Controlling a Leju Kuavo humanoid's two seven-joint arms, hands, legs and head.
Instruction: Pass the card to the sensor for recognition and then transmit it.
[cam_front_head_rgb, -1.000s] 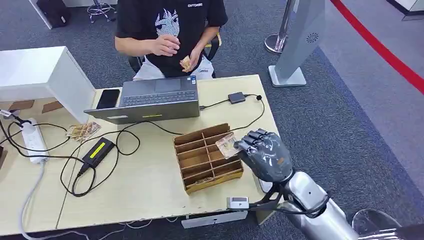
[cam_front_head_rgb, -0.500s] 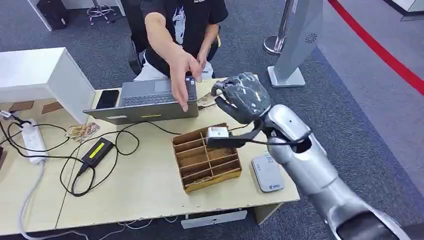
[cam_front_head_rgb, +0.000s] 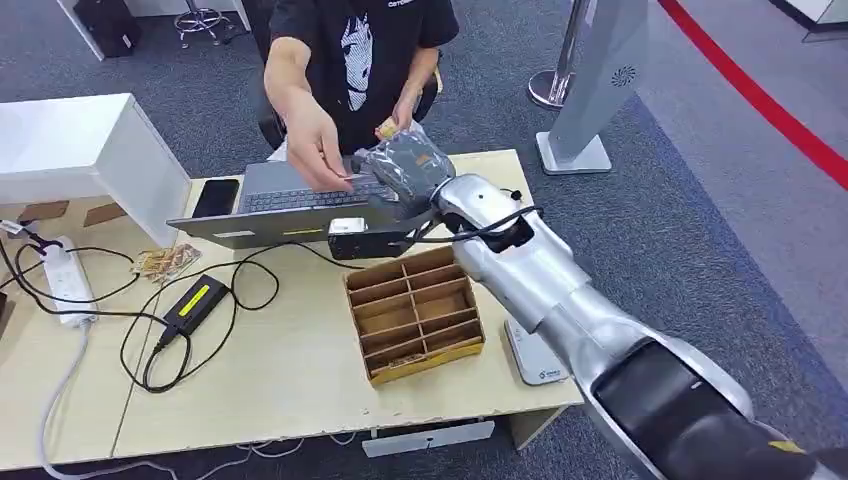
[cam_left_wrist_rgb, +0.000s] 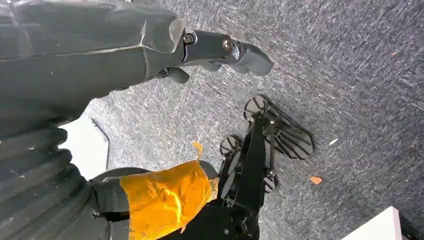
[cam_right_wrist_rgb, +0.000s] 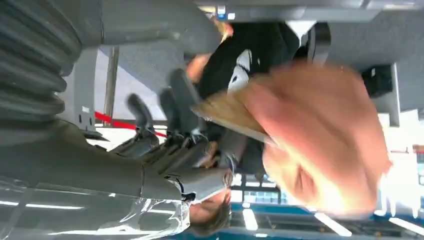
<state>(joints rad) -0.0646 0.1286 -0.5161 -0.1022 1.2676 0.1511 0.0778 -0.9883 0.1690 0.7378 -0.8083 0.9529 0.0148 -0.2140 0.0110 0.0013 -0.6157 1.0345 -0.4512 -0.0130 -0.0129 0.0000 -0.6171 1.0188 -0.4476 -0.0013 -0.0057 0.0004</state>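
Note:
My right hand (cam_front_head_rgb: 400, 165) is stretched out over the laptop toward a seated person. It is open, letting go of one end of a thin tan card (cam_front_head_rgb: 357, 179). In the right wrist view the card (cam_right_wrist_rgb: 227, 114) lies against my dark fingers (cam_right_wrist_rgb: 181, 100), and the person's blurred hand (cam_right_wrist_rgb: 320, 142) grips its other end. That person's hand (cam_front_head_rgb: 315, 150) meets mine above the keyboard. The white card sensor (cam_front_head_rgb: 537, 356) lies flat near the table's right edge, beside the wooden box. My left hand (cam_left_wrist_rgb: 210, 50) hangs over grey carpet, holding nothing, its thumb out.
A wooden box with dividers (cam_front_head_rgb: 415, 310) stands under my right forearm. An open laptop (cam_front_head_rgb: 300, 200), a phone (cam_front_head_rgb: 215, 197), a black adapter (cam_front_head_rgb: 195, 300) with cables and a power strip (cam_front_head_rgb: 65, 280) lie to the left. The person's other hand holds more cards (cam_front_head_rgb: 390, 128).
My right arm swung from the box up and left to the person with the card. The person's hand came forward and took hold of the card.

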